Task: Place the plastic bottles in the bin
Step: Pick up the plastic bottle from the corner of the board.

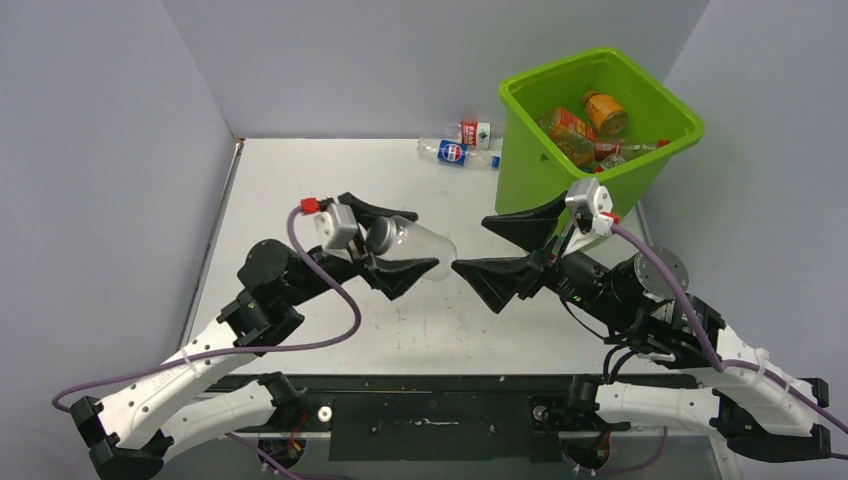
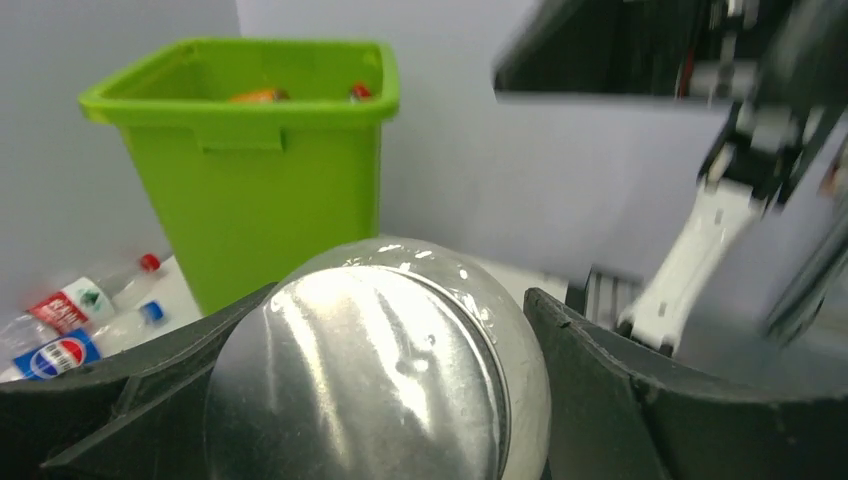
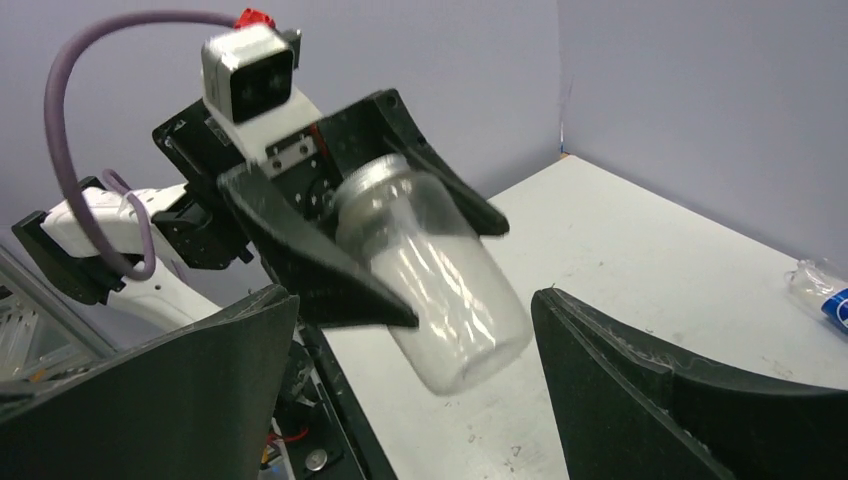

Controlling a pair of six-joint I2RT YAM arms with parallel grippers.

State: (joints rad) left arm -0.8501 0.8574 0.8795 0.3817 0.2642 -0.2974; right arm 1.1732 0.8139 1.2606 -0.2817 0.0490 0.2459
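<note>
Your left gripper clamps a clear jar; its wrist view shows the silver lid and the clear body around it. Your right gripper gapes empty.

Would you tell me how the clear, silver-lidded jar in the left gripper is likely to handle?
The clear silver-lidded jar looks empty, so probably light. Its smooth round wall may slip in the left gripper, and would likely roll if dropped.
</note>
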